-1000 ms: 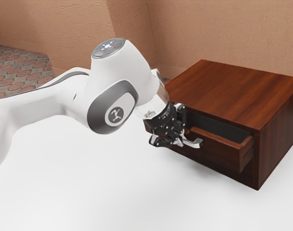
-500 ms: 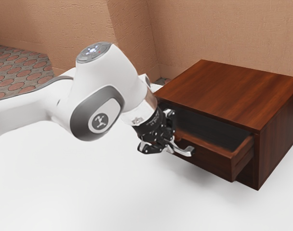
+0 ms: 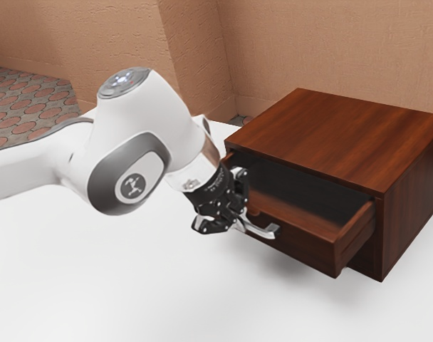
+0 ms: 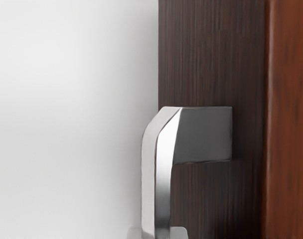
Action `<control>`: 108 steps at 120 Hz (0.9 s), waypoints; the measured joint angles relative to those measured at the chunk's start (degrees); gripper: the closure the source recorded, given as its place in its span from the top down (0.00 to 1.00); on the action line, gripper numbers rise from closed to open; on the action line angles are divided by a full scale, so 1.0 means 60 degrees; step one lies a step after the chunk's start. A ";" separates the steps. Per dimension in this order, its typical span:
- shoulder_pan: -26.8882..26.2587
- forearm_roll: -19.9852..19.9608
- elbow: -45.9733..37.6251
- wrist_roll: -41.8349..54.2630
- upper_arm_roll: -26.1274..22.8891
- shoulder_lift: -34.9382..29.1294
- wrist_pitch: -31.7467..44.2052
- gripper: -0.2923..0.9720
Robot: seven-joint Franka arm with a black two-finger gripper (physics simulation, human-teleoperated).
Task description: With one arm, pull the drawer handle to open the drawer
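The flat white bench (image 3: 131, 299) spreads across the exterior view, with tan textured walls (image 3: 330, 43) behind it. A bulky white robot arm with grey joint caps (image 3: 131, 164) comes in from the exterior view's left and reaches toward its right. On the bench's far right side sits a dark reddish-brown wooden cabinet (image 3: 345, 135), box-shaped with a smooth top. Its single matching wooden drawer (image 3: 309, 228) stands partway out of the cabinet front, leaving a dark opening above the drawer's upper edge. The black two-finger claw (image 3: 227, 214) is at the drawer front's end nearest the arm, fingers closed from two sides and pinching the handle. That brushed silver metal handle (image 3: 263, 229) is a bent bar standing off the drawer face. In the wrist view the handle (image 4: 161, 164) turns from its square mount on the dark wood and runs toward the claw.
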 joint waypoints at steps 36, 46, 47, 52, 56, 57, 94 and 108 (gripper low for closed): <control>-0.0043 0.0001 -0.0469 -0.0030 -0.0025 -0.0477 -0.0015 0.15; -0.0052 -0.0001 -0.0610 -0.0040 -0.0022 -0.0602 -0.0017 0.15; -0.0054 -0.0001 -0.0626 -0.0042 -0.0021 -0.0616 -0.0017 0.15; -0.0056 -0.0001 -0.0686 -0.0047 -0.0021 -0.0663 -0.0017 0.15; -0.0058 -0.0001 -0.0729 -0.0051 -0.0020 -0.0709 -0.0017 0.15; -0.0059 -0.0001 -0.0739 -0.0052 -0.0020 -0.0722 -0.0017 0.15; -0.0049 -0.0002 -0.1042 -0.0087 -0.0036 -0.1111 -0.0074 0.15; -0.0047 -0.0001 -0.1193 -0.0103 -0.0041 -0.1292 -0.0122 0.15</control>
